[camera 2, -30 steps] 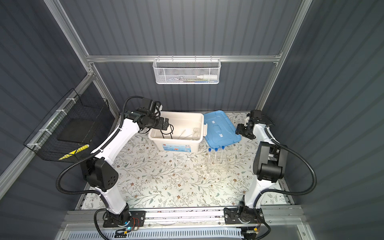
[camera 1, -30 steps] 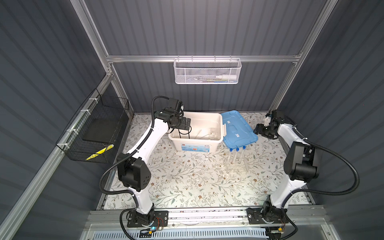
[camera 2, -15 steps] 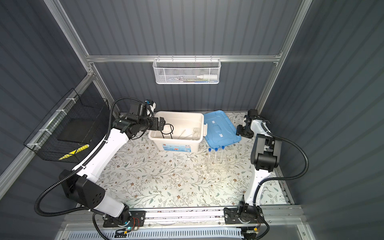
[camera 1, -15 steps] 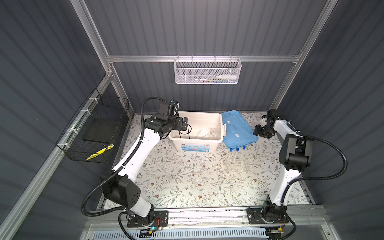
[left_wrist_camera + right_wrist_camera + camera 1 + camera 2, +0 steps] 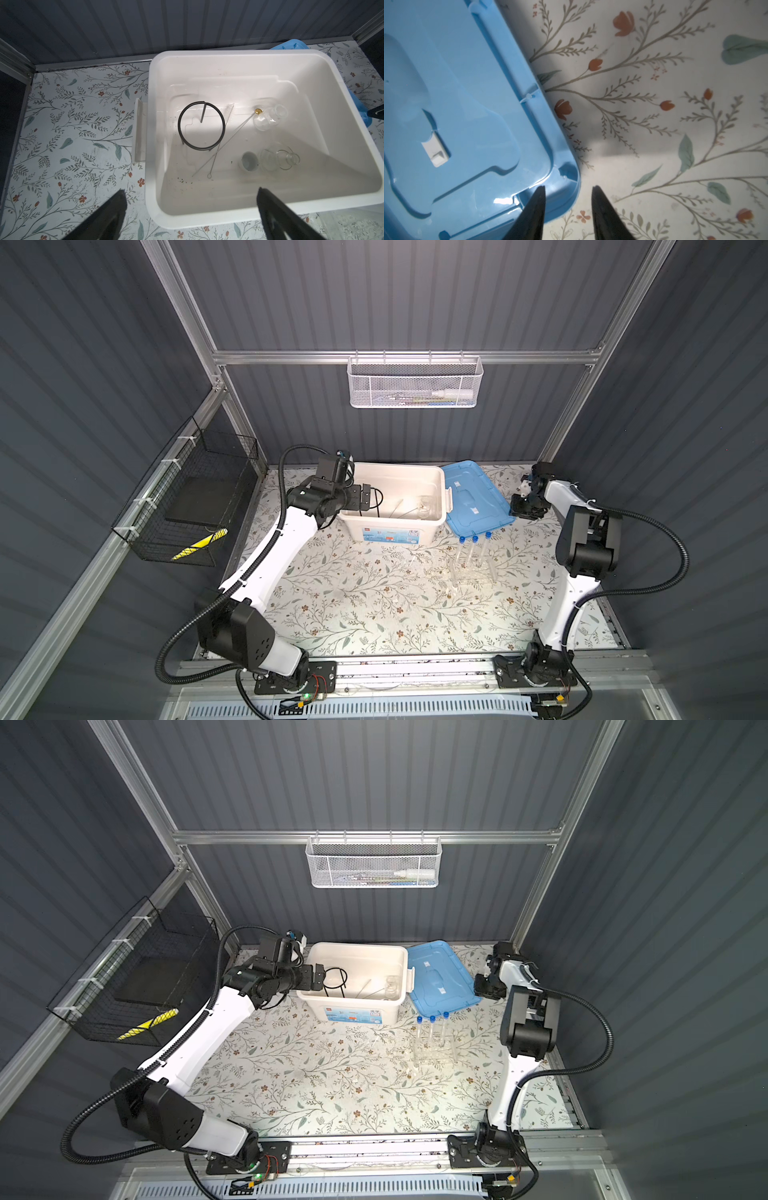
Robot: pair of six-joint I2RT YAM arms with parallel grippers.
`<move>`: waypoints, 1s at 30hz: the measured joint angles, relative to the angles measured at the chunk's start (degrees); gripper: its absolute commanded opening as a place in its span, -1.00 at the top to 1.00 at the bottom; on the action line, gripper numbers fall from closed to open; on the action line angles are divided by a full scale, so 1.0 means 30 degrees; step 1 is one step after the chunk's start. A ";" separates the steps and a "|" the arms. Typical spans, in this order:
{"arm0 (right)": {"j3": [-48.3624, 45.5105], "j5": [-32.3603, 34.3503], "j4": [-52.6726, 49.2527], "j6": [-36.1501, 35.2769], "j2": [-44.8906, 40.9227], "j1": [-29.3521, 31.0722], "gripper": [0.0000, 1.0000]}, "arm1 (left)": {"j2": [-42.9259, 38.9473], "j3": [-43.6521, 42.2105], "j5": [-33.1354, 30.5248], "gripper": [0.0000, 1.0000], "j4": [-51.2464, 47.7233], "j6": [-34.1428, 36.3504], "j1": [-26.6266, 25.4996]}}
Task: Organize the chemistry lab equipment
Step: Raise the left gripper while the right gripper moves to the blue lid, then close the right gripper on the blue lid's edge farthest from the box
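Observation:
Inside the white box lie a black wire ring tripod, a clear flask, a clear beaker on its side, a small white dish and thin rods. My left gripper is open over the box's left rim and holds nothing. Blue-capped test tubes stand in a clear rack on the table in front of the blue lid. My right gripper straddles the lid's corner, jaws apart, one finger over the lid, one over the table.
The lid lies flat by the box's right side. A white mesh basket hangs on the back wall and a black wire basket on the left wall. The floral table ends at a metal rail.
The left arm's elbow has swung down toward the front left while its gripper stays by the box's left rim. The right gripper's jaws have narrowed at the lid's corner.

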 measured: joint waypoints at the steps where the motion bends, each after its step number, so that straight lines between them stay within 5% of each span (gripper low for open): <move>1: 0.0051 0.0073 0.0022 0.0044 0.0109 -0.0007 0.32 | -0.0095 -0.0073 -0.0080 -0.99 0.0051 -0.0015 0.0000; 18: -0.0401 0.0605 0.0182 0.0787 0.0335 -0.0488 0.72 | -0.0393 -0.0721 -0.0277 -0.99 0.0211 -0.0240 0.0000; 30: -0.4102 0.1137 0.0627 0.2193 -0.2412 -0.0976 0.71 | -0.0437 -0.1326 -0.0262 -0.99 0.0678 -0.0284 0.0000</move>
